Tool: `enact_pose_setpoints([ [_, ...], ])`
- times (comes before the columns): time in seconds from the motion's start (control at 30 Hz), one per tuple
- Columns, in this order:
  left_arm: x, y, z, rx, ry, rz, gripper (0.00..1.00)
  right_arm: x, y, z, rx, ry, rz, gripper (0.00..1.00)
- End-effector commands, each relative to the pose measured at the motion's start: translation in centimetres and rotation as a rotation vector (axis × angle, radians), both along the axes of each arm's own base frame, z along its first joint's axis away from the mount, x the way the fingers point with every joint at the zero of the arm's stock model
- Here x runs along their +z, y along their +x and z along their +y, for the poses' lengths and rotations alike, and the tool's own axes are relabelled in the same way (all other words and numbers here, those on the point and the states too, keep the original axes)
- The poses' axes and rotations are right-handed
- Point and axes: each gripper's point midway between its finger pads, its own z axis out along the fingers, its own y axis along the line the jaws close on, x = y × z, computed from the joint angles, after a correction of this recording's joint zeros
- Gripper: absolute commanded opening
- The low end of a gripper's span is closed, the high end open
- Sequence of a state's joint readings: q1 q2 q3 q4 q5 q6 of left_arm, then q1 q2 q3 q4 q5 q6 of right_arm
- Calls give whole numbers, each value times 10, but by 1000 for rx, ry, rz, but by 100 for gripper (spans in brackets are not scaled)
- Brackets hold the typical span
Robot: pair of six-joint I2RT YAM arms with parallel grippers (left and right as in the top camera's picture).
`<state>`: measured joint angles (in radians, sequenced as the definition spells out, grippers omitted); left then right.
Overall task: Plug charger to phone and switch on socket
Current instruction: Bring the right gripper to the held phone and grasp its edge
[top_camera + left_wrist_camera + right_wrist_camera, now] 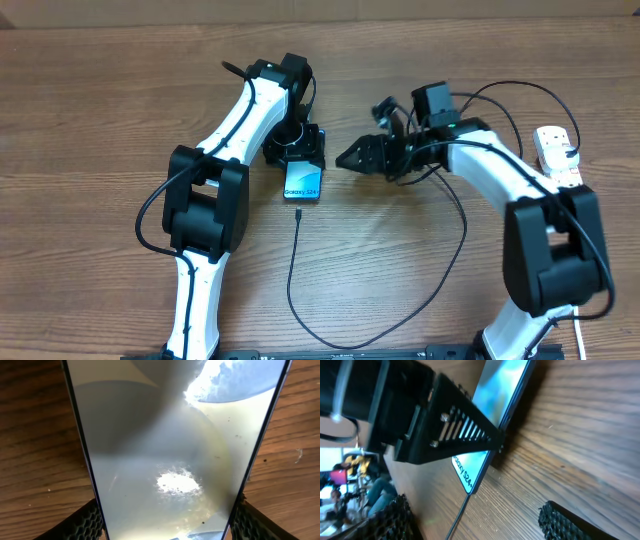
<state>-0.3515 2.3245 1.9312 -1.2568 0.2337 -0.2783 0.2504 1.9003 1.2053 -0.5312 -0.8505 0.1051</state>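
Two claws, one phone (303,183), one charger (291,265), one socket (553,150).
Left claw (298,160) clamps the phone's sides mid-counter (100,100); right claw (345,158) gapes empty beside it; charger tip lies just short of the phone's lower edge; socket far right.

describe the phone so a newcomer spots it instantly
On the wooden table, look at the centre. The phone lies flat, its far end in the left gripper, a thin black cable ending just short of its near end. Only it has a light-blue screen reading Galaxy S24+.

Around phone (303,186): left claw (298,162) atop, right claw (341,158) beside, charger (291,265) below.
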Motion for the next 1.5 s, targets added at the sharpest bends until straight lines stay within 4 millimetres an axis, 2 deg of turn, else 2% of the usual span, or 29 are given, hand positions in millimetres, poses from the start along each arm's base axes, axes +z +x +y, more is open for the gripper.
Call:
enact_pose_setpoints([
  [0.0,28,10,-7,-3,-55,-63,53,-8,-12,17,57,40,22,83],
  [0.27,28,9,-8,-3,-66,-59,53,-32,-19,47,78,59,27,84],
  [0.43,31,6,-16,-12,-113,-46,53,-52,-17,51,23,57,84,84],
  [0.67,33,6,-23,-21,-159,-41,53,-60,-12,56,-22,68,130,74],
  [0.77,34,6,-24,-21,-163,-41,53,-59,-10,61,-30,75,130,70],
  [0.93,34,6,-24,-25,-163,-42,52,-53,-2,65,-69,103,139,54],
  [1.23,34,7,-26,-24,-174,-46,52,-53,3,67,-102,100,142,43],
  [1.4,35,7,-28,-24,-188,-45,52,-50,2,74,-87,108,123,41],
  [1.47,35,7,-28,-24,-188,-44,52,-49,1,76,-82,111,117,36],
])
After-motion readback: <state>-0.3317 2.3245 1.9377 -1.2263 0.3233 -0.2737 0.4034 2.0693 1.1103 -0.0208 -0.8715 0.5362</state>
